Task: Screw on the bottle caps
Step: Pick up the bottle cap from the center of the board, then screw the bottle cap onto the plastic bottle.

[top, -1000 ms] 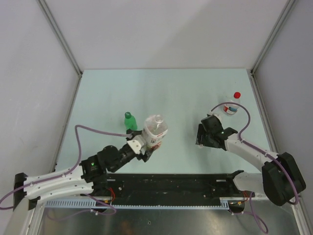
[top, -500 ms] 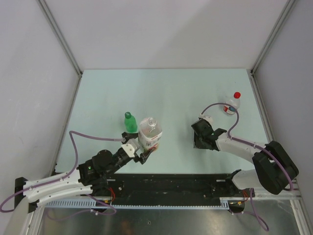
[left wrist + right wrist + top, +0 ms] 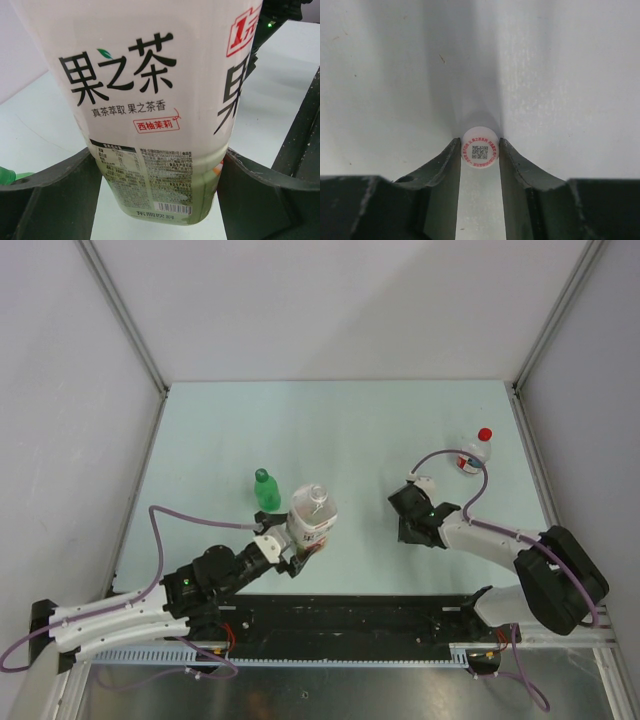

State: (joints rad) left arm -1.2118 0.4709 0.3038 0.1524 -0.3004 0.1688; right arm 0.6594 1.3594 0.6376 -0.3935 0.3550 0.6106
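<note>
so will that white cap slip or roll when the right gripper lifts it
Probably light and stiff: the white cap is small, hard-looking plastic. Its round rim meets the right gripper's fingers only along narrow lines, so it may twist or pop out. Dropped on edge, it would likely roll.

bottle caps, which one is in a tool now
The white cap, pinched in the right tool; the green cap and red cap sit on their bottles. The left tool holds the wide bottle.
</note>
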